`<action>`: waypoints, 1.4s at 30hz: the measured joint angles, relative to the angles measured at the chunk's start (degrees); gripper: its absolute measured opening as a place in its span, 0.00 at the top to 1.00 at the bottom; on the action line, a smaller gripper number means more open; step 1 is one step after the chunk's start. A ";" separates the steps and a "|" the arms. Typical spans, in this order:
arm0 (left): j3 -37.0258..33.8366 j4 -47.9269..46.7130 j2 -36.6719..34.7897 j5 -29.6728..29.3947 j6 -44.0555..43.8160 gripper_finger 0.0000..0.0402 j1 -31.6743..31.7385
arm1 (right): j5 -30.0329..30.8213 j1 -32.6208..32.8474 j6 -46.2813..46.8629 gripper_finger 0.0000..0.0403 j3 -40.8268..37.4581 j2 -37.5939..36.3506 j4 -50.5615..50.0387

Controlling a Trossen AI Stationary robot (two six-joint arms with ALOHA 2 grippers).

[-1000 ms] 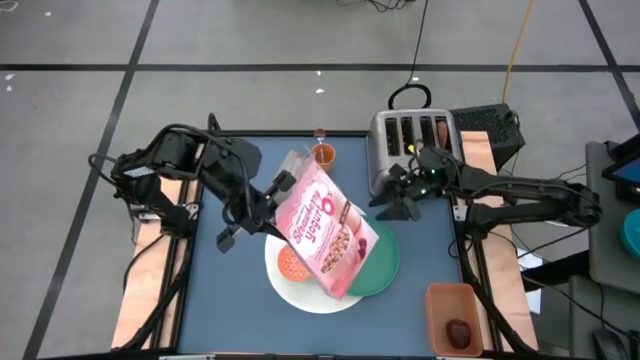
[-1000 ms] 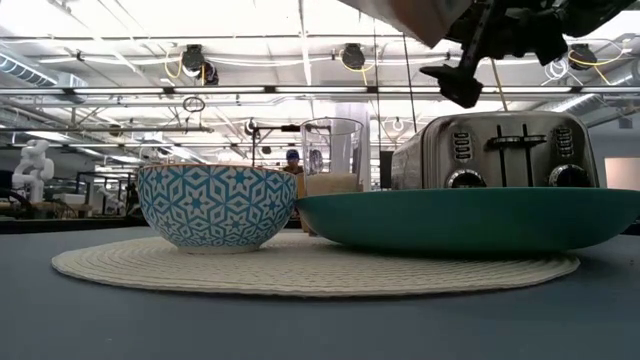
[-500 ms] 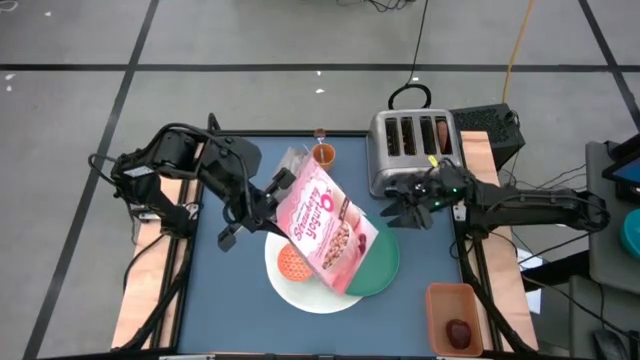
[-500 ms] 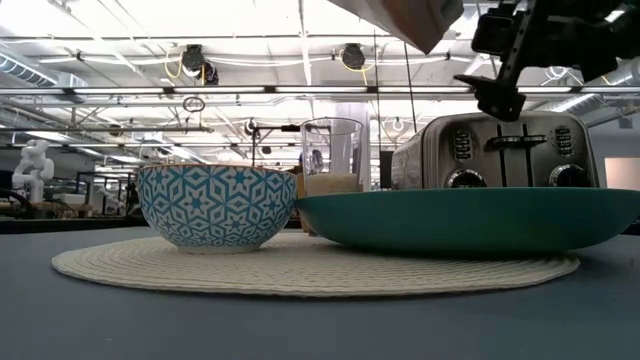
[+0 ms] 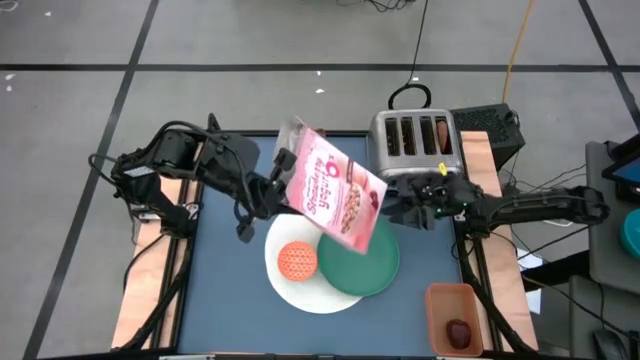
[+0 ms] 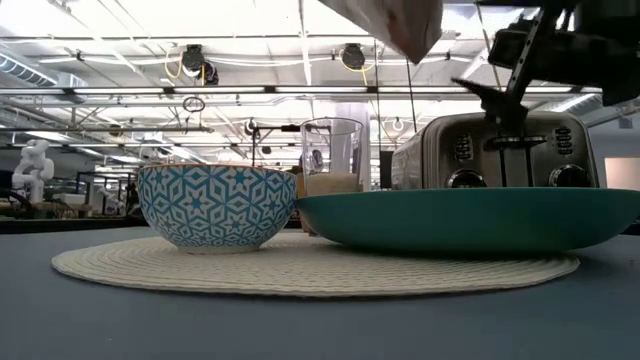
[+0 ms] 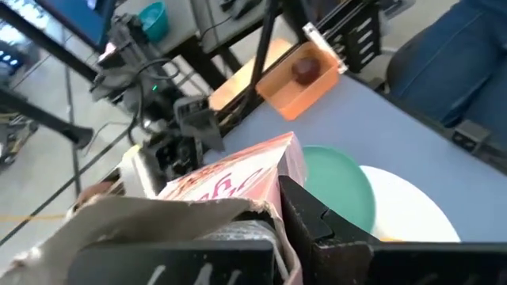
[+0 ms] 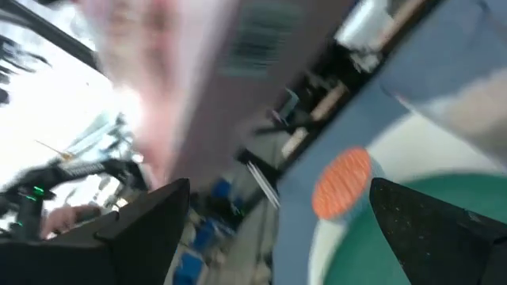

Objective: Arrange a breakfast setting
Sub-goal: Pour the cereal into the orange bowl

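My left gripper (image 5: 278, 183) is shut on the pink cereal box (image 5: 335, 195) and holds it tilted above the table, over the far part of the placemat. Below it the round white placemat (image 5: 290, 295) carries the orange bowl (image 5: 297, 260) and the green plate (image 5: 365, 265). My right gripper (image 5: 395, 207) is open and empty in front of the silver toaster (image 5: 412, 150), next to the box's lower end. A dark red fruit (image 5: 458, 332) lies in an orange tray (image 5: 440, 300) at the near right. The glass (image 6: 331, 155) shows in the low view. The orange cup and spoon are hidden. My left gripper pinches the cereal box's open top end (image 7: 238, 207), where the inner bag sticks out, between its two fingers (image 7: 317, 226). The fingers come from the table's left. The box is lifted clear and slants down toward the right over the green plate.
The toaster stands at the far right, with something brown in one slot (image 5: 441, 133). The orange tray sits at the table's right edge. Bare blue table (image 5: 225, 290) lies to the near left of the placemat.
My left gripper has swung the cereal box up and toward the table's far edge. The box's lower end has left the white placemat and the orange bowl is uncovered. My right gripper has gone a little toward the near and right edges, still open.
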 joint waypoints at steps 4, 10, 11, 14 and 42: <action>0.00 1.51 0.00 -1.75 1.70 1.00 0.02 | 3.16 0.82 0.73 0.05 -0.29 0.07 4.09; 0.00 3.45 0.00 -1.83 4.07 1.00 0.24 | 5.80 1.41 1.50 0.05 -0.29 1.58 5.29; 0.00 3.45 0.00 -1.85 4.07 1.00 0.27 | 6.22 1.52 1.50 0.05 -0.29 2.12 6.42; 0.00 3.38 0.00 -1.87 4.18 1.00 0.31 | 8.22 1.70 1.50 0.05 -0.29 4.04 11.29; 0.11 6.01 -0.28 -1.40 5.51 1.00 0.24 | 5.73 1.66 -1.28 0.05 2.23 19.68 32.42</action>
